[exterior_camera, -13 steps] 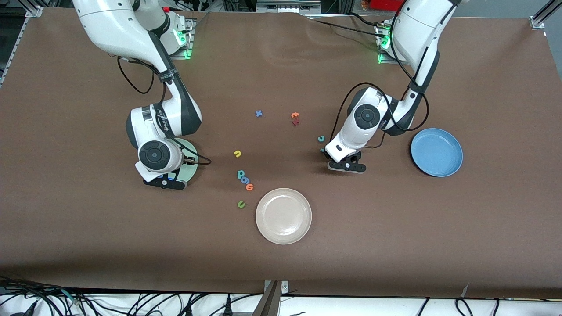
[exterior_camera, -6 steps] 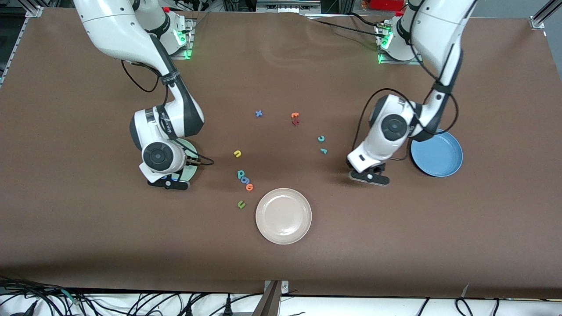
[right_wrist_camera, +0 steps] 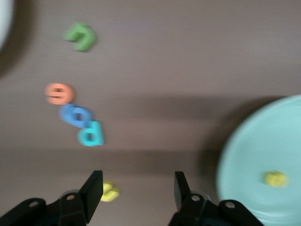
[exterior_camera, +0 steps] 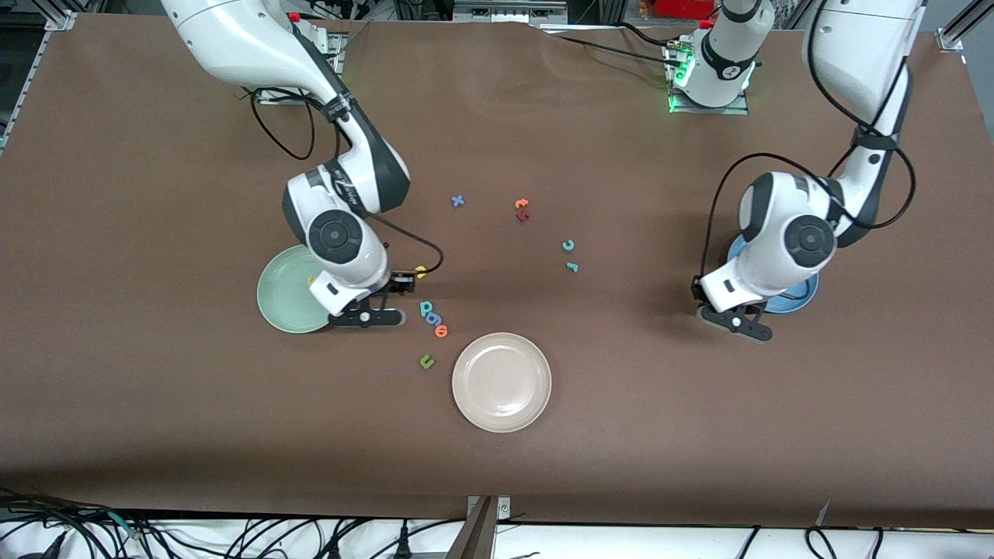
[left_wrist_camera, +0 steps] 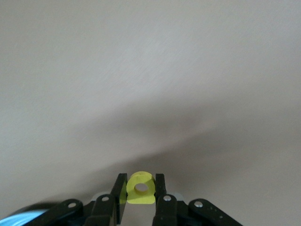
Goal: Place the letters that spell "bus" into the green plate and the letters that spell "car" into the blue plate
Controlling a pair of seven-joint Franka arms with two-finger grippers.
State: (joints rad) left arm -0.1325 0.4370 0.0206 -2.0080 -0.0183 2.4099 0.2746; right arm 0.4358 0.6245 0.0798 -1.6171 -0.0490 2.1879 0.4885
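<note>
While the left pincer [left_wrist_camera: 140, 181] hangs over the counter [exterior_camera: 621, 435] at the rim of the blue plate [exterior_camera: 794, 298], toward the left arm's end, its jaws are clamped together on the yellow "a" [left_wrist_camera: 140, 189]. The letter is pinched by its edges, its hole facing the wrist camera. Held that way it should drop clean once the jaws part over the plate. The plate itself is mostly hidden under the arm, so what already lies in it cannot be told. Teal "c" [exterior_camera: 568, 245] and teal "r" [exterior_camera: 573, 267] lie loose near mid-counter, close together and well apart from that plate; likely the next pickups for "car". The right pincer [right_wrist_camera: 136, 182] is over the counter just beside the green plate [right_wrist_camera: 263, 150], toward the right arm's end. Its jaws stand apart with nothing between them. The yellow "u" [right_wrist_camera: 110, 192] lies on the counter close by one finger, not gripped; judged to be the target. The yellow "s" [right_wrist_camera: 275, 179] rests in the green plate. The teal "b" [right_wrist_camera: 91, 134] lies on the counter near the pincer, touching a blue letter in a short row, which may crowd a grasp. The green "u" [right_wrist_camera: 81, 37] and beige plate [exterior_camera: 502, 382] lie nearer the front edge.
</note>
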